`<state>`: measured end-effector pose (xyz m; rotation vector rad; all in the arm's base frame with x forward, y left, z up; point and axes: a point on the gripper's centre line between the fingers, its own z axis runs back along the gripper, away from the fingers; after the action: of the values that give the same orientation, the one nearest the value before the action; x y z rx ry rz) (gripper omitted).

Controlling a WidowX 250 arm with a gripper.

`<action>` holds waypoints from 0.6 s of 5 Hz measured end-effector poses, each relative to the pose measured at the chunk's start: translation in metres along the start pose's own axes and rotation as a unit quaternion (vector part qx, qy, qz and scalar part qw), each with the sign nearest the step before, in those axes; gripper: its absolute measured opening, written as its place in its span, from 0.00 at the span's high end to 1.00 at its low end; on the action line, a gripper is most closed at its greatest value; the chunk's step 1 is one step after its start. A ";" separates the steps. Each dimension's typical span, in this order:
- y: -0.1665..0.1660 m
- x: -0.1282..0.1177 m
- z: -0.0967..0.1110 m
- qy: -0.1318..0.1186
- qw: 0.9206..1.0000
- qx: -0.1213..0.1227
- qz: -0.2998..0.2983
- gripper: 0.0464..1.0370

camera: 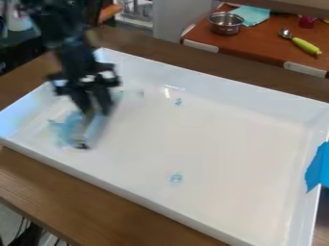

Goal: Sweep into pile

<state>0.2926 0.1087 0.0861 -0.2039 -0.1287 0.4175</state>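
Observation:
The black gripper (pixel 95 111) hangs over the left part of the white tray (pixel 212 129), shut on a sweeping tool (pixel 89 126). The tool is blurred, pale with a dark lower end, and slants down to the tray floor. Directly left of it lies a patch of light blue bits (pixel 64 128), partly behind the tool. One small blue cluster (pixel 179 101) is near the tray's back wall, right of the gripper. Another cluster (pixel 176 178) sits toward the front, near the middle of the tray's length.
Raised walls surround the tray, which stands on a brown wooden table (pixel 83 206). Blue tape (pixel 318 167) covers part of its right wall. On a reddish-brown surface behind are a metal pot (pixel 225 24), a teal cloth (pixel 252 15) and a spoon with a green handle (pixel 306 46).

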 end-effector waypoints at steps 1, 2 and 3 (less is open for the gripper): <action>0.050 -0.011 0.022 0.024 0.999 -0.024 0.039 0.68; 0.062 0.001 0.056 0.021 0.995 -0.091 0.028 0.68; 0.024 0.011 0.086 0.009 0.986 -0.161 0.038 0.68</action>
<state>0.2792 0.1492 0.1651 -0.5317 -0.1711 0.4697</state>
